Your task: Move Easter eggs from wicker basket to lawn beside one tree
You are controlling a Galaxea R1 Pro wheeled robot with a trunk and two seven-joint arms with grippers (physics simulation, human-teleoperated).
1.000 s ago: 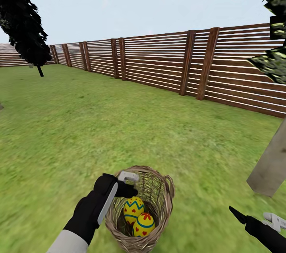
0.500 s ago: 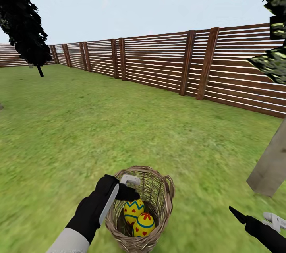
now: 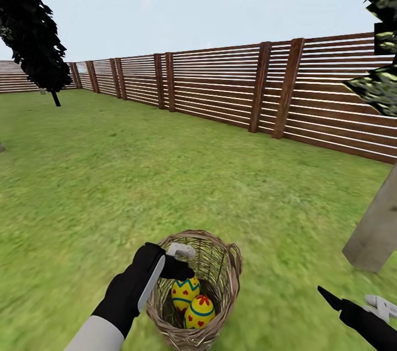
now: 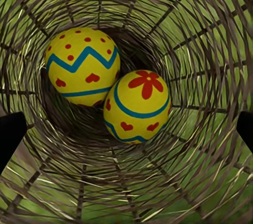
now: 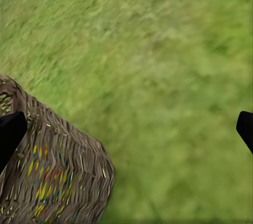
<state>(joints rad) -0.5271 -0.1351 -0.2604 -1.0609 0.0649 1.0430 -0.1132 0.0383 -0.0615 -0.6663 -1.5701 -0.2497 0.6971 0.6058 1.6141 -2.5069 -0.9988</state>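
Left gripper (image 3: 175,263) is over the mouth of the wicker basket (image 3: 231,276), at the rim's near-left side, fingers pointing down into it. Left wrist view: both black fingertips (image 4: 10,134) sit at the frame edges, wide apart, nothing between them, so the jaws are spread and not holding anything. Two Easter eggs lie directly below the gripper at the basket bottom, touching each other.

Zigzag egg (image 3: 185,291) (image 4: 83,66): the farther one in the head view. Long axis roughly upright, leaning slightly. Yellow, blue zigzag band, thin blue ring lower down, red dots and hearts.

Flower egg (image 3: 200,311) (image 4: 138,105): nearer the robot, resting against the first. The end with the red flower faces up toward the gripper, so its long axis runs nearly along the basket's depth. Blue bands, red hearts below.

A third egg: cannot tell from these views.

Basket stands upright on the lawn (image 3: 138,174), brown open weave with a thick braided rim; grass shows through the walls.

Right gripper (image 3: 353,304) is low at the right, well apart from the basket, above grass. Right wrist view: fingertips (image 5: 10,132) far apart, empty; basket wall (image 5: 58,171) beside one finger.

Pale tree trunk (image 3: 375,230) stands to the basket's right. Slatted wooden fence (image 3: 231,86) behind.
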